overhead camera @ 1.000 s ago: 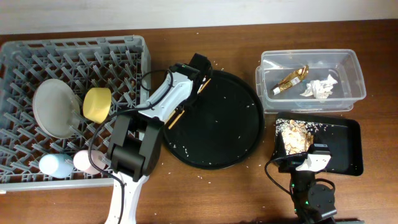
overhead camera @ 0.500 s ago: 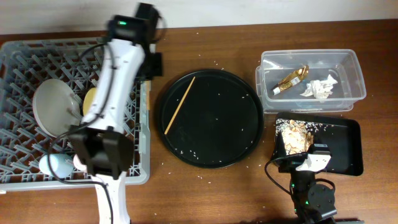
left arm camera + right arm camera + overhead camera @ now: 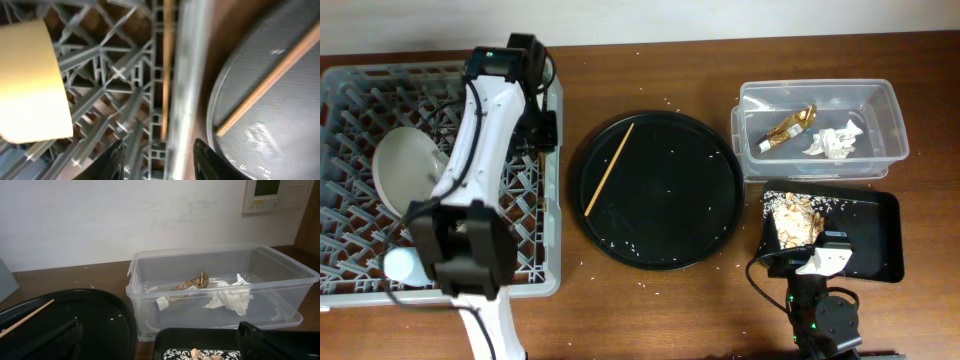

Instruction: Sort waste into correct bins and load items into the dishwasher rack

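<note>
My left gripper (image 3: 546,132) (image 3: 162,162) is open over the right edge of the grey dishwasher rack (image 3: 360,90). In the left wrist view one chopstick (image 3: 167,65) lies in the rack (image 3: 110,90) just ahead of the fingers, beside the yellow bowl (image 3: 32,80). A second chopstick (image 3: 610,168) (image 3: 270,80) lies on the round black tray. The plate (image 3: 400,175) and the light-blue cup (image 3: 402,265) sit in the rack; the pink cup is hidden under the arm. My right gripper (image 3: 812,250) (image 3: 160,342) is open and empty over the shallow black tray (image 3: 890,235).
The clear tub (image 3: 750,100) (image 3: 280,270) holds the gold wrapper (image 3: 790,125) (image 3: 190,284) and the napkin (image 3: 835,140) (image 3: 230,295). Food scraps (image 3: 795,215) lie in the shallow black tray. The round black tray (image 3: 670,200) carries crumbs. Crumbs are scattered on the wooden table.
My left arm swung from the round tray to the rack, carrying one chopstick over. That chopstick now lies in the rack and the gripper is open. The right arm has not moved.
</note>
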Motion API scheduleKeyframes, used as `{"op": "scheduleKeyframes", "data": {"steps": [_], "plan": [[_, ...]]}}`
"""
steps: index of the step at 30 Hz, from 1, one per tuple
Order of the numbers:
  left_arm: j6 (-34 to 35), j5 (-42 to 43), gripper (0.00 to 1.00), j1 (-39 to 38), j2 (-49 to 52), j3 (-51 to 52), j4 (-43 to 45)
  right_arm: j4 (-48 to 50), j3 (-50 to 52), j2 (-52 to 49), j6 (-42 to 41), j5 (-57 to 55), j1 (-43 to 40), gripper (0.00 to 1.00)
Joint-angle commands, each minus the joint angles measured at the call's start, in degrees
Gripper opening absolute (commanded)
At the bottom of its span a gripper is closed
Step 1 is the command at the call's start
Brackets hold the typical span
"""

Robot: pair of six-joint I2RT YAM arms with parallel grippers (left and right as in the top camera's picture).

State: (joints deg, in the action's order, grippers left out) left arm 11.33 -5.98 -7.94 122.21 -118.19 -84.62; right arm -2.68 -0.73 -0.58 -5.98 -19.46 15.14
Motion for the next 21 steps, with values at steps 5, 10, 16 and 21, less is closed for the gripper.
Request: {"op": "scheduleKeyframes", "data": {"steps": [5,10,16,21], "plan": [[-0.17,-2.01,0.48,-11.98,-4.46,11.04,13.29,-0.2,0.42,0.37,-0.24,-0.11,-0.17,0.98],[-3.76,2.36,0.47,-13.44,-4.44,30.77,35.82,-0.2,0.42,0.37,-0.24,-0.11,-0.17,0.98],[-4.68,7.32,0.39,-13.44,-4.39,42.27,47.36,-0.2,0.42,0.37,-0.24,-0.11,-0.17,0.98],[-3.61,7.93,0.0,-13.25,-6.6,37.16,40.02,-0.2,0.42,0.37,-0.24,-0.11,-0.17,0.98]]}}
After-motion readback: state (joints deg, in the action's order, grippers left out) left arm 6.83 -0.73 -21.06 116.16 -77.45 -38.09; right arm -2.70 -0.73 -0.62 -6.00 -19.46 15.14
